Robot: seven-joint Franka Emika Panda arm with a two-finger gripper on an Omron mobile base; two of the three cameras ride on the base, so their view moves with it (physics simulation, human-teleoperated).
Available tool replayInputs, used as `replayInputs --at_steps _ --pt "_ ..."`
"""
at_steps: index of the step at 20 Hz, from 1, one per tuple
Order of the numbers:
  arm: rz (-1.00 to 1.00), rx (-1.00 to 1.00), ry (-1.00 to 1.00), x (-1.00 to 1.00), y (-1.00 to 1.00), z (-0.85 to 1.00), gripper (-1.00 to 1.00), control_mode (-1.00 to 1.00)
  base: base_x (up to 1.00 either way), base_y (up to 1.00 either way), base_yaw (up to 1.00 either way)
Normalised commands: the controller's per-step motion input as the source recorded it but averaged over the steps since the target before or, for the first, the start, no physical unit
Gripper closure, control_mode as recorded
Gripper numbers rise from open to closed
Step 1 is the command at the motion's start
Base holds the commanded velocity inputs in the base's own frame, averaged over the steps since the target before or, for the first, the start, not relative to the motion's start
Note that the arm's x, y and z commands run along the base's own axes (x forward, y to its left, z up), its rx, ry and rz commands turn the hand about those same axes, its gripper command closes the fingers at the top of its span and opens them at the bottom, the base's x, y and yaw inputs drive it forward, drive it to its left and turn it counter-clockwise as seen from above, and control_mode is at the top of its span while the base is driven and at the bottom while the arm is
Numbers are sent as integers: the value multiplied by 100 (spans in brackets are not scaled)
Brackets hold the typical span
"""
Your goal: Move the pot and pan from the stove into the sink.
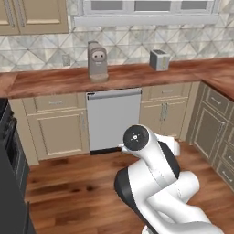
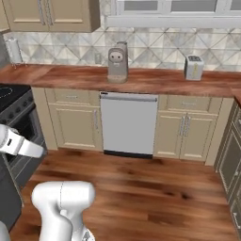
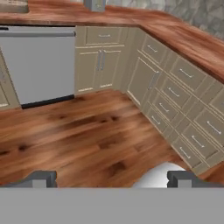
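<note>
While stove (image 2: 14, 96) sits leftward, claw (image 3: 112, 178) gapes floorward.

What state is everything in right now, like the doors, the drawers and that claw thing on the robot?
gripper: open, holding nothing, pointed toward the floor and corner cabinets.
dishwasher: door shut.
base cabinets: doors shut.
corner drawers: all pushed in.
stove: the part of its top in view is bare.
coffee machine: upright on the counter.
toaster: upright on the counter.
</note>
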Motion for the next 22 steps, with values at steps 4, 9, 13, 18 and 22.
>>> replayInputs --at_steps 4,9,13,18,22 --pt "0 0 0 0 0 0 -100 100 97 14 -2" --pt "0 0 0 0 0 0 -100 100 99 14 -3" --pt "0 0 0 0 0 0 -100 100 100 16 -3" --pt "0 0 0 0 0 0 -100 100 100 15 -3" --pt "0 0 0 0 0 0 -100 100 96 17 -3"
